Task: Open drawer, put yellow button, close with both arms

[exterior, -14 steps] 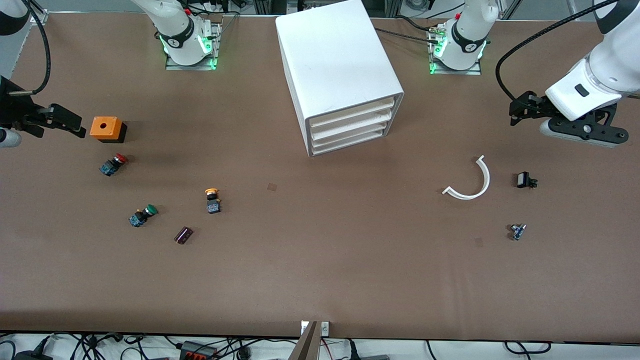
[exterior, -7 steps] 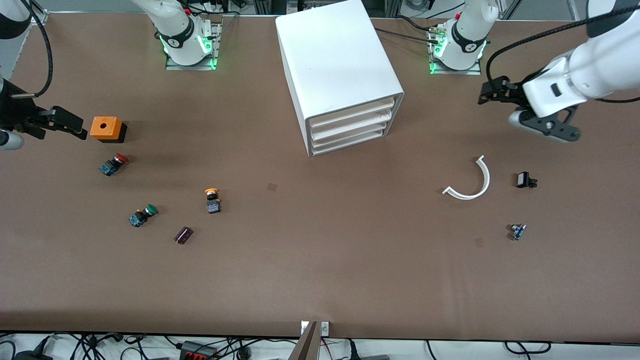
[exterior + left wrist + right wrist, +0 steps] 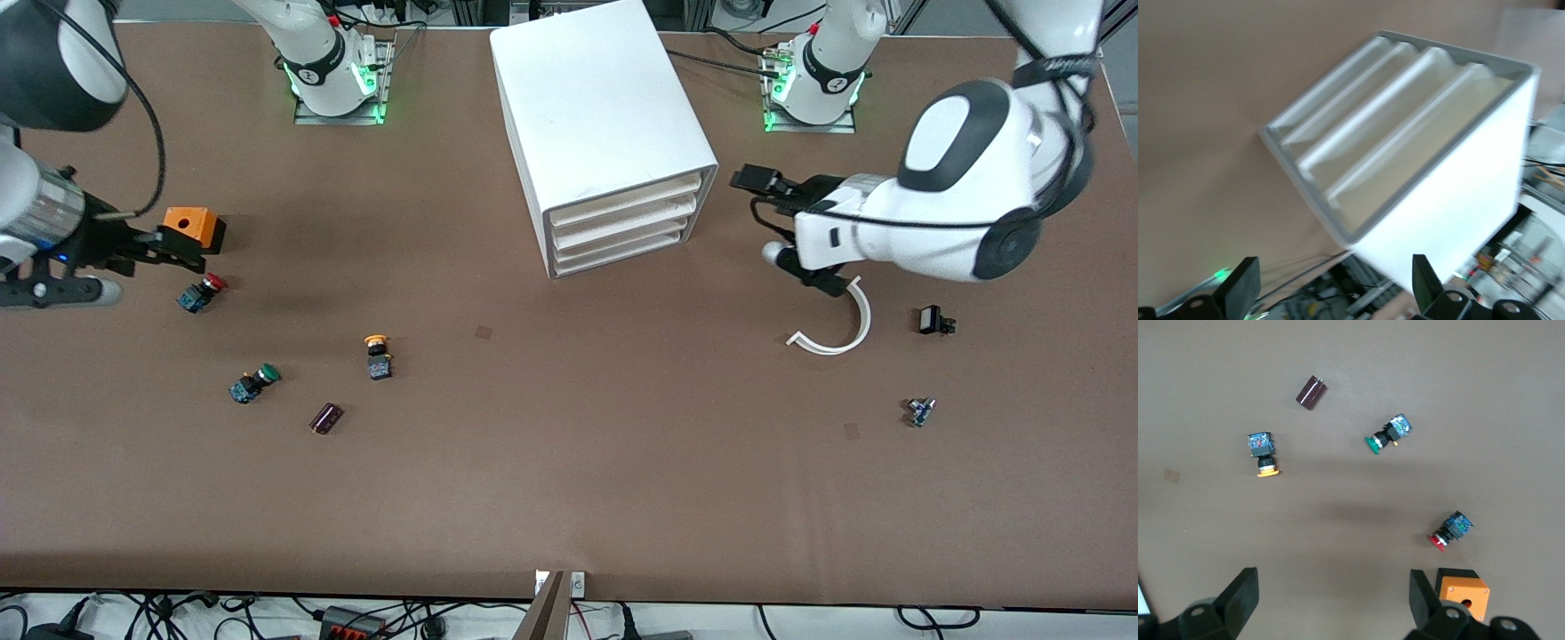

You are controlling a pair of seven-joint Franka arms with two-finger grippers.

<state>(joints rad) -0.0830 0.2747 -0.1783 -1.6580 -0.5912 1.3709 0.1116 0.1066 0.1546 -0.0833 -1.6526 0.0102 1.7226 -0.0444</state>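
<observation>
- Black left gripper (image 3: 756, 180) hangs with fingers spread, empty, just beside the cabinet (image 3: 597, 116), facing its shut top drawer (image 3: 626, 200).
- Right gripper (image 3: 178, 251), jaws apart, empty, hovers over the orange box (image 3: 190, 227).
- Yellow button (image 3: 378, 355) lies on the table (image 3: 569, 462), toward the right arm's end.

The drawer (image 3: 622, 201) I must open is the topmost of the shallow white trays in the boxy cabinet, and it sits fully shut, flush with those beneath. The yellow button (image 3: 378, 355) lies on its side on the brown table toward my right arm's end, nearer the front camera than the cabinet
</observation>
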